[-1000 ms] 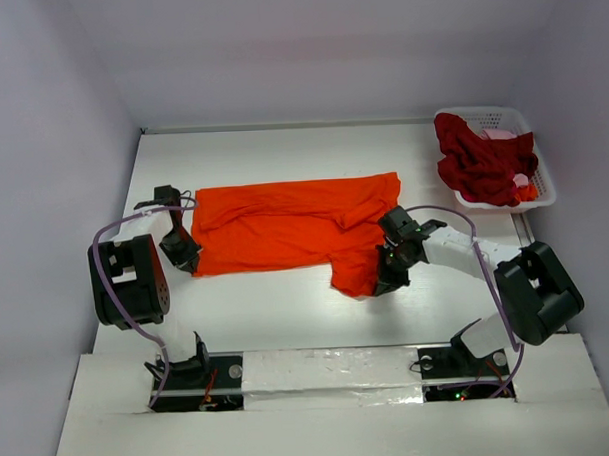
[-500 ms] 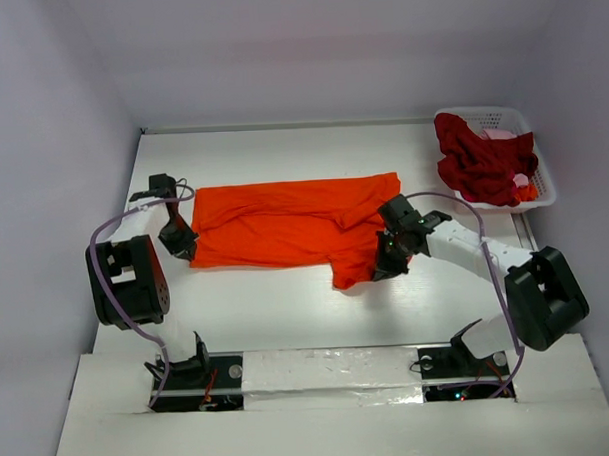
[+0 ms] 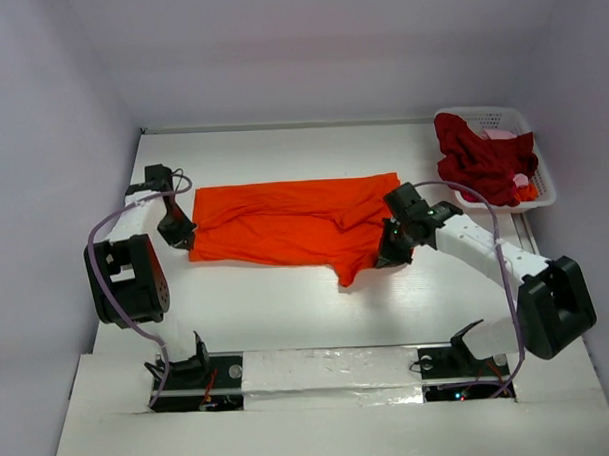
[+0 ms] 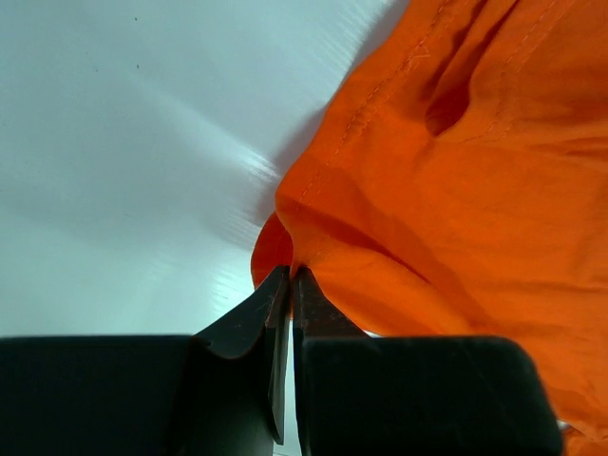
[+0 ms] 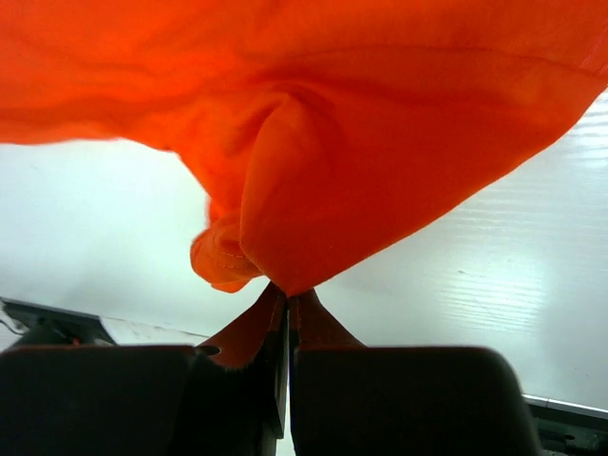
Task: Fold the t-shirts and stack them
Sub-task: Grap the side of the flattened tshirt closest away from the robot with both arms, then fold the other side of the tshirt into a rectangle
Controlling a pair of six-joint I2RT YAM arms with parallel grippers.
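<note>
Roughly flat across the middle of the table [image 3: 287, 314], stretched left to right: orange shirt [image 3: 284, 221], far edge fairly straight, near edge sagging to a loose point toward the right. Pinched at its near left corner by the left gripper [image 4: 288, 285], jaws pressed almost together with a thin fold of hem caught at the tips. Pinched likewise at the near right end by the right gripper [image 5: 287, 304], jaws all but touching on a bunched gather of cloth, with white tabletop showing under it. Plenty of bare room on the near side, between the shirt's near edge and the arm bases; a clear strip on the far side up to the back wall; only a narrow margin at the left edge beside the left arm. Away in the far right corner, well apart from the orange shirt: white basket [image 3: 541, 185], with a dark red shirt [image 3: 482, 164] heaped inside and draped over its left rim, and pink cloth [image 3: 501, 134] peeking out behind. Glossy white surface, catching glare; pale plain walls [image 3: 309, 58] on three sides.
</note>
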